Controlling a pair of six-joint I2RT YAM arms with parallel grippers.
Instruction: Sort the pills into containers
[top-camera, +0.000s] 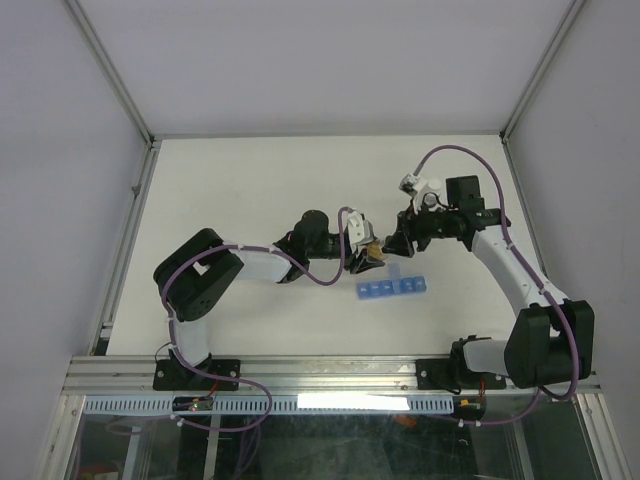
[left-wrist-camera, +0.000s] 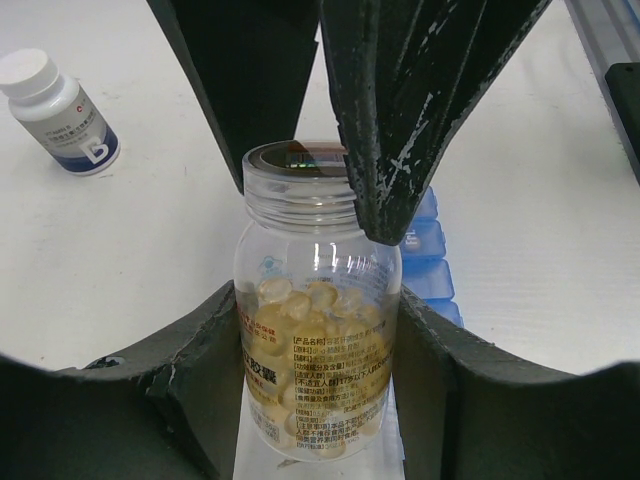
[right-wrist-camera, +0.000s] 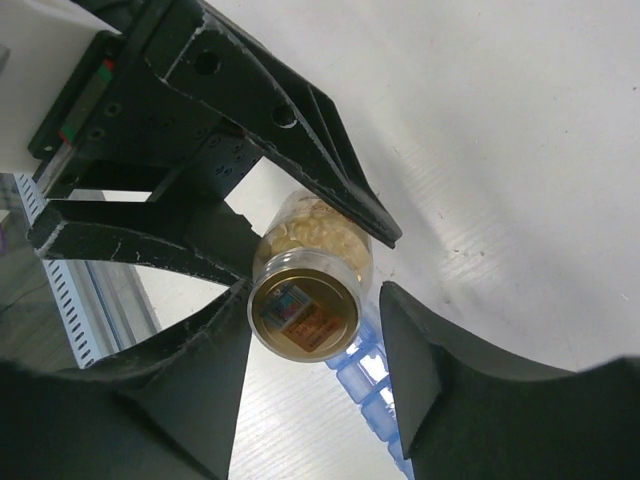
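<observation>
Clamping the pill bottle (left-wrist-camera: 315, 250) at the organizer (top-camera: 392, 289) edge, left end effector (left-wrist-camera: 318, 310); right end effector (right-wrist-camera: 315, 300) astride its neck, grip unclear

I read the worktop (top-camera: 250, 190) as plain white. The clear bottle (left-wrist-camera: 315, 340) shows pale yellow-tan pills (left-wrist-camera: 300, 300) through its wall. Its label is clear with fine black print over the tan pills. The foil seal (right-wrist-camera: 303, 312) is gold with a red and blue print. The organizer (top-camera: 392, 289) is translucent blue. The small bottle (left-wrist-camera: 60, 112) is white with a dark blue band and a white letter. Left claw (left-wrist-camera: 315, 300) and right claw (right-wrist-camera: 312, 300) are black, scuffed white. The cables (top-camera: 440, 150) are purple.
</observation>
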